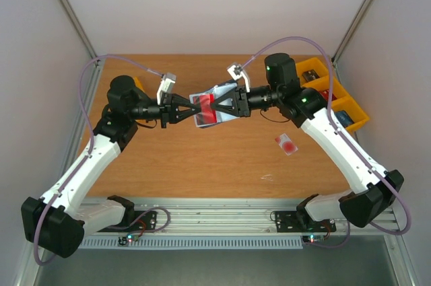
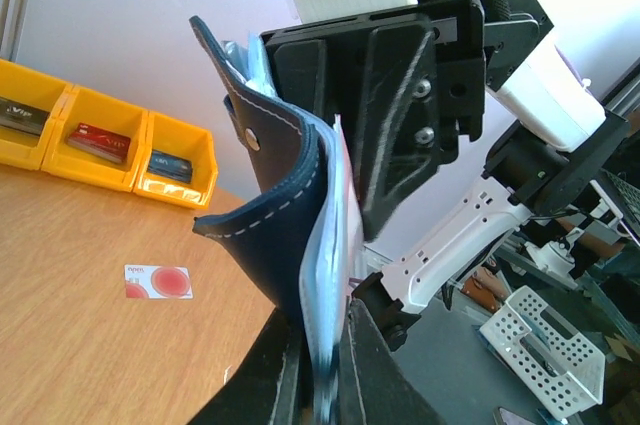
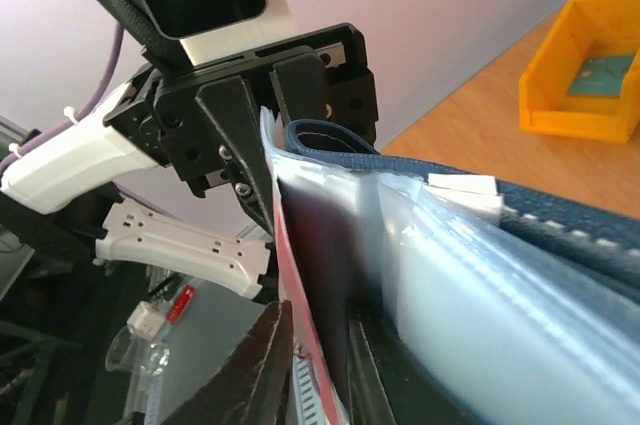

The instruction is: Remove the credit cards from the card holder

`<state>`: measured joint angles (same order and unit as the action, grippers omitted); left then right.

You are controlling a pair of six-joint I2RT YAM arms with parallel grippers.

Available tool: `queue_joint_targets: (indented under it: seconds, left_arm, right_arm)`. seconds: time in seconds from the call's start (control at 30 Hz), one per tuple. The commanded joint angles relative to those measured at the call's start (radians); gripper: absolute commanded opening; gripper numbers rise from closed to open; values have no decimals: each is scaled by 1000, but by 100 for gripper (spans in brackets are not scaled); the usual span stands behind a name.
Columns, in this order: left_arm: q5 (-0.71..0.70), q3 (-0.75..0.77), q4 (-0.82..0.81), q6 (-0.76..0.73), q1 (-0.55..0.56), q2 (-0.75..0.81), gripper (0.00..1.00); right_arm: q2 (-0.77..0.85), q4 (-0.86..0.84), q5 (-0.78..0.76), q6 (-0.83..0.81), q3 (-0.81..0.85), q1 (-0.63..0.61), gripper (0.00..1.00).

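Observation:
The navy-blue card holder (image 1: 217,94) (image 2: 270,215) (image 3: 560,210) hangs open above the table between both arms. My left gripper (image 1: 192,108) (image 2: 322,323) is shut on its pale translucent sleeves (image 2: 325,275) from the left. From the right, my right gripper (image 1: 217,106) (image 3: 318,323) is shut on the sleeves too, one of which holds a red credit card (image 1: 208,116) (image 3: 296,295). Another credit card (image 1: 287,144) (image 2: 158,281), whitish with a red patch, lies flat on the table to the right.
Yellow bins (image 1: 337,94) (image 2: 100,135) holding cards line the table's back right edge, close to my right arm. One more yellow bin (image 3: 590,75) shows in the right wrist view. The wooden table (image 1: 202,165) has metal frame posts at its back corners.

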<state>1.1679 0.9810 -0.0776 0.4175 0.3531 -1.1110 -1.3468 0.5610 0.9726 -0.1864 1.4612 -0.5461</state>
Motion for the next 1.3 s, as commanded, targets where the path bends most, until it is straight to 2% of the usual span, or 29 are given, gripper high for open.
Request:
queue_joint_targets:
  seconds: [0.0, 0.07, 0.3, 0.4, 0.47, 0.67, 0.87, 1.27]
  left_arm:
    - [36, -5, -88, 10, 7, 22, 0]
    - [34, -5, -88, 10, 6, 23, 0]
    - [21, -8, -59, -1, 6, 26, 1]
    - [21, -14, -63, -5, 6, 28, 17]
    - [30, -19, -82, 3, 6, 27, 22]
    - [36, -27, -105, 19, 6, 37, 18]
    - [41, -31, -122, 31, 6, 42, 9]
    - [45, -34, -132, 44, 5, 40, 10]
  right_arm:
    - [-26, -42, 13, 16, 20, -18, 8]
    - [-25, -46, 19, 15, 22, -18, 2]
    - [4, -13, 7, -21, 20, -13, 1]
    - [13, 7, 1, -31, 26, -6, 1]
    - [15, 9, 6, -30, 32, -6, 1]
    - [34, 40, -5, -48, 32, 8, 1]
    - [50, 93, -11, -70, 37, 31, 1]
    - [60, 120, -4, -77, 39, 59, 1]
